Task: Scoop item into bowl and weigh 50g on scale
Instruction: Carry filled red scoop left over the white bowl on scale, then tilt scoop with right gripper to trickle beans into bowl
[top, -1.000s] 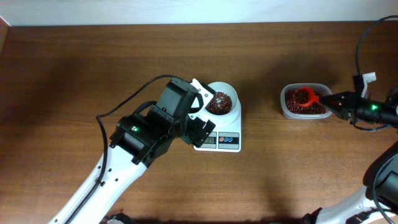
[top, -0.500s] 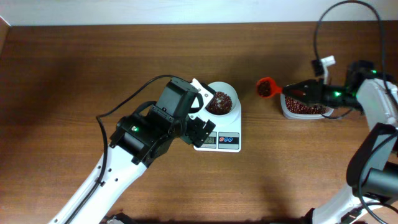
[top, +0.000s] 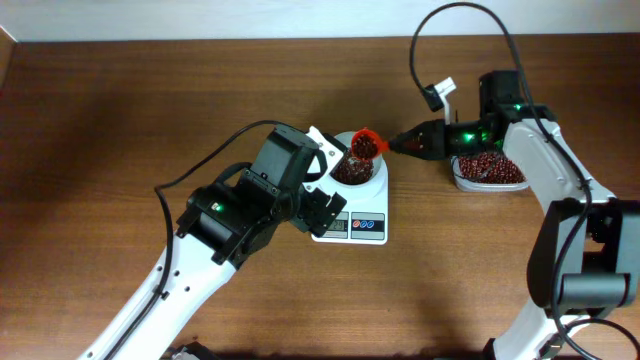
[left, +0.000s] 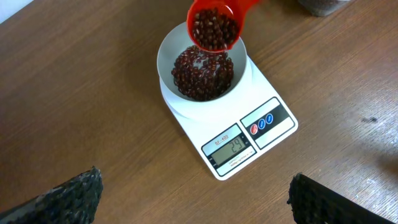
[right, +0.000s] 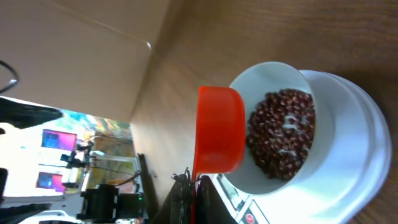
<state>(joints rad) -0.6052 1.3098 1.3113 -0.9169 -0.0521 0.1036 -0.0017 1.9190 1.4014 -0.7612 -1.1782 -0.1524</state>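
Two arms reach over a wooden surface (top: 120, 110). The right end effector (top: 408, 146) is closed on the handle of a red scoop (left: 214, 25), holding it above the bowl's (left: 165, 59) far rim, on the side nearer the tub (top: 458, 181). The scoop is filled with beans (left: 202, 71). A larger heap of them lies in the bottom of the bowl, with some pale inner wall showing around it. From the right wrist, the scoop is seen side-on, close over the bowl's edge. Whether the two touch cannot be told.

The bowl stands on the round platform at the back of the scale (left: 199, 127), and the scale sits flat near the middle of the surface. Its display (left: 231, 147) reads 29, with two blue buttons just beside it.

The left end effector (left: 194, 186) is open. Its dark fingers (left: 68, 199) are spread wide at the lower corners of its own view and grip nothing. Overhead, it hangs just beside the scale's front left corner, but well above it and not touching it.

The tub lies to the right, well apart from the scale, and partly under the right arm. It holds more beans.
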